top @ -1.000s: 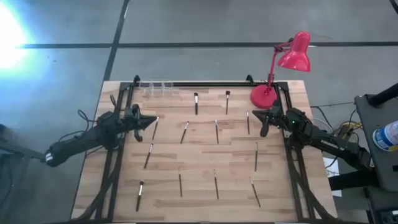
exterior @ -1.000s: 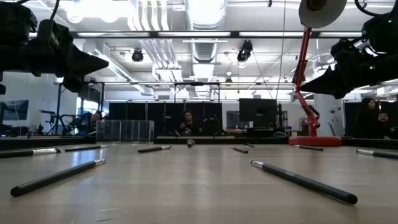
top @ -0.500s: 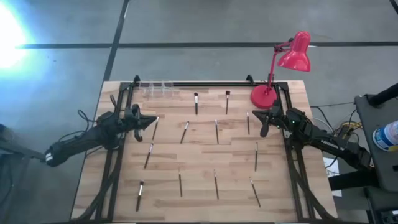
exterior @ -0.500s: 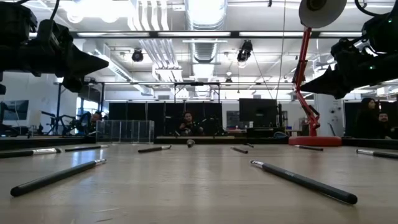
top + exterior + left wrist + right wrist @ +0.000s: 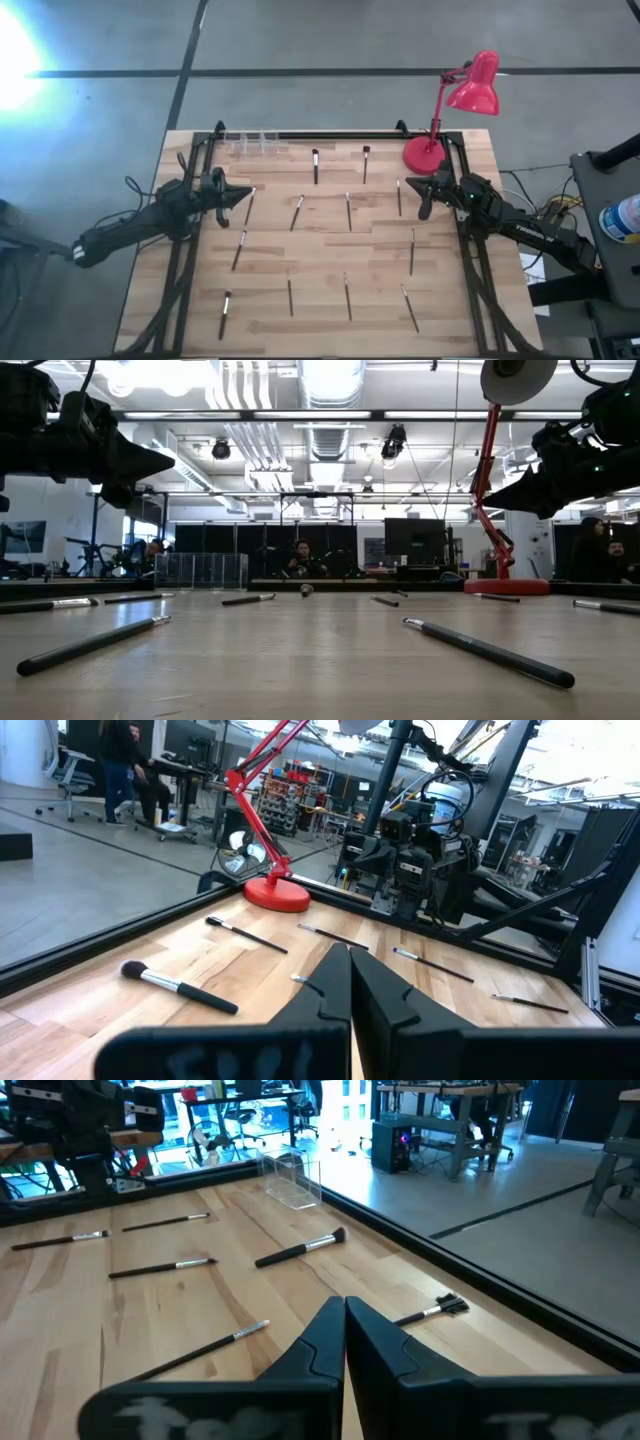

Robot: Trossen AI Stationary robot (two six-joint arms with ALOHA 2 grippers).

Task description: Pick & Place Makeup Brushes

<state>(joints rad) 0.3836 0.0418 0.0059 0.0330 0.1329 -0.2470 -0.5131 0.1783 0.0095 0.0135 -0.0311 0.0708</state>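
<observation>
Brushes (image 5: pixel 298 212) scattered flat across table (image 5: pixel 330 310). Left gripper (image 5: pixel 246 194) closed, empty, above left side. Right gripper (image 5: pixel 423 199) closed, empty, beside red lamp (image 5: pixel 455 100).

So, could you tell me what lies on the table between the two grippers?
In the high view, three makeup brushes lie on bare wood between the left gripper and the right gripper, each roughly crosswise to that line.
</observation>
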